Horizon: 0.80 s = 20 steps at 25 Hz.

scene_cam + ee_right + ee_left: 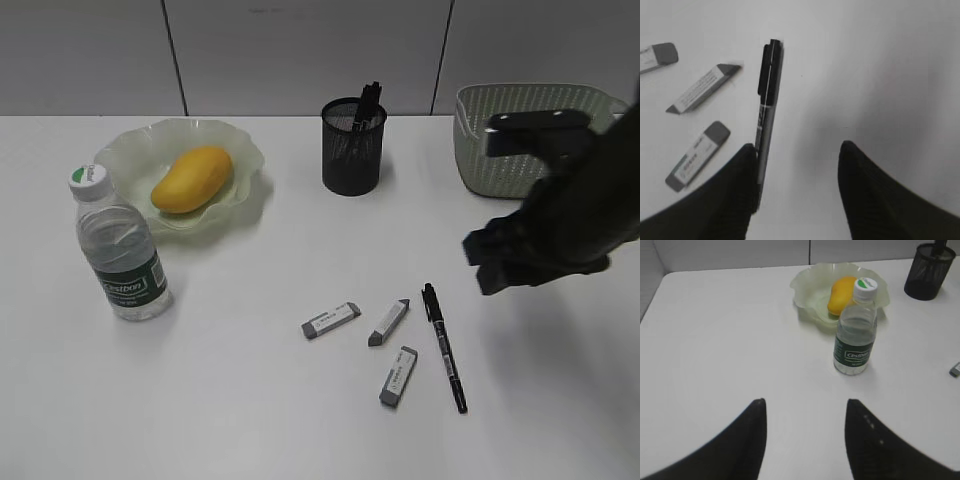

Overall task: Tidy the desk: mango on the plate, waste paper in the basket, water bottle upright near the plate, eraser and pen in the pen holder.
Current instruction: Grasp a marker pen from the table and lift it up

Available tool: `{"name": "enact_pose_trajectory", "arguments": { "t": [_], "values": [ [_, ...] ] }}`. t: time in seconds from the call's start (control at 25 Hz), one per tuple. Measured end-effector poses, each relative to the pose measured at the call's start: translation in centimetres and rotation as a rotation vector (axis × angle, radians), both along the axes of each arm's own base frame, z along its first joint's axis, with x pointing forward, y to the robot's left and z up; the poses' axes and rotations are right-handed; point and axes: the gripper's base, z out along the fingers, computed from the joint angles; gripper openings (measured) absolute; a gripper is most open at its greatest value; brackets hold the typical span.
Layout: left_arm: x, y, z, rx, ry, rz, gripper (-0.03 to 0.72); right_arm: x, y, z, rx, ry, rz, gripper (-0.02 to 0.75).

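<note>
On my feed the plain white surface [250,400] carries a pale green ruffled plate [245,185], an upright clear water bottle [122,255], a black mesh pen holder [352,160] and a sage-green woven basket [475,150]. Three grey-tipped white erasers [331,320] and a black pen [443,346] lie loose near the middle.

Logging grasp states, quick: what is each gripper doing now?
Left gripper: open, holding nothing.
Right gripper: open, empty, above the black pen.
</note>
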Motion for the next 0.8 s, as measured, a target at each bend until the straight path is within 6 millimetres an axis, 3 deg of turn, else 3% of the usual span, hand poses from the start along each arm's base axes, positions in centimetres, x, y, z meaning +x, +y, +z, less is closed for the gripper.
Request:
{"name": "enact_pose_trajectory", "arguments": {
  "t": [0.12,0.24,0.52,0.64,0.76,0.8],
  "values": [
    [-0.3,0.0,0.0,-0.004,-0.017,0.025,0.382,2.6,2.1,-3.5,-0.019,0.1,0.002,0.42],
    [-0.3,0.0,0.0,-0.006,-0.017,0.029,0.382,3.5,3.7,-6.3,-0.044,0.17,0.019,0.42],
    [-0.3,0.0,0.0,-0.011,-0.016,0.026,0.382,4.2,4.5,-8.8,-0.07,0.22,0.001,0.4],
    [-0.3,0.0,0.0,-0.011,-0.016,0.026,0.382,4.4,4.6,-9.0,-0.074,0.219,-0.002,0.312],
    [-0.3,-0.1,0.0,-0.012,-0.016,0.025,0.382,4.5,4.6,-8.9,-0.076,0.208,0.002,0.117],
    [-0.3,-0.1,0.0,-0.014,-0.016,0.024,0.382,4.6,4.6,-8.8,-0.074,0.194,0.005,0.12]
  ]
}}
